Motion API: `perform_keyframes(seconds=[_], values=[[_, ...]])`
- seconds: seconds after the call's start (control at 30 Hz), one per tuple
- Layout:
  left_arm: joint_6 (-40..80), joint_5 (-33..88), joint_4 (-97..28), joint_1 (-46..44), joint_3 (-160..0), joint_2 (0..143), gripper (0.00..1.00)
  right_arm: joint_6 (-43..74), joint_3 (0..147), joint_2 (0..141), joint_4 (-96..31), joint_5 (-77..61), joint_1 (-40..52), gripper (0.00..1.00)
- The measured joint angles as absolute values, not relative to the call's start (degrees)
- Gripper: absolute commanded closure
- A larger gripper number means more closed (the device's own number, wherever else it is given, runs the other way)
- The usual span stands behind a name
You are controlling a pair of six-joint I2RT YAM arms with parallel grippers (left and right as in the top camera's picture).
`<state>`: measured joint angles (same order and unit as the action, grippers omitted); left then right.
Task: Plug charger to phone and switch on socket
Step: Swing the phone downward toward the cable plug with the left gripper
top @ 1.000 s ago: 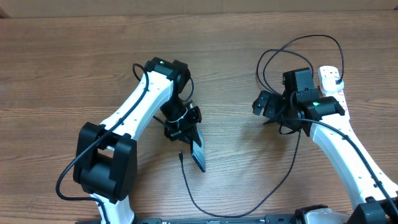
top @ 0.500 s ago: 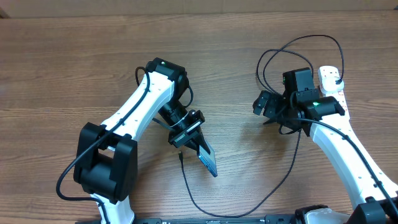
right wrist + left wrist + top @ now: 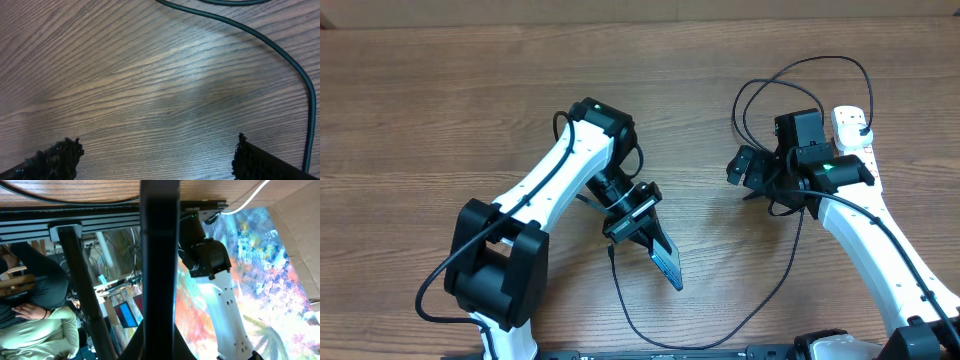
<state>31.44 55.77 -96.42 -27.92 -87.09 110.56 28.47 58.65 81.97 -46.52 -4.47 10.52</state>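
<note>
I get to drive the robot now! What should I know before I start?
Left gripper: shut on the phone, which it holds tilted.
Right gripper: open and empty, above the table near the charger cable.
The connector tip lies on the table just left of the phone and is not plugged in.
The socket is at the far right, partly hidden by the right arm.
Done: phone gripped.
Left: push the tip into the phone, then switch on the socket. The switch's state cannot be seen.
</note>
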Motion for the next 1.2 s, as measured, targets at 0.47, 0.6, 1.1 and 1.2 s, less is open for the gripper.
perform_keyframes(seconds=[0.47, 0.6, 1.1, 1.2], values=[[33.0, 55.9, -96.4, -28.9, -87.1, 110.6, 0.96, 28.5, 58.7, 82.0, -46.5, -4.5, 10.5, 0.00], [33.5, 57.2, -96.4, -28.9, -87.1, 110.6, 0.96, 28.5, 58.7, 82.0, -46.5, -4.5, 10.5, 0.00], [34.2, 69.1, -96.4, -28.9, -87.1, 110.6, 0.96, 28.5, 58.7, 82.0, -46.5, -4.5, 10.5, 0.00], [34.2, 71.2, -96.4, -28.8, -87.1, 110.6, 0.96, 28.5, 58.7, 82.0, -46.5, -4.4, 10.5, 0.00]])
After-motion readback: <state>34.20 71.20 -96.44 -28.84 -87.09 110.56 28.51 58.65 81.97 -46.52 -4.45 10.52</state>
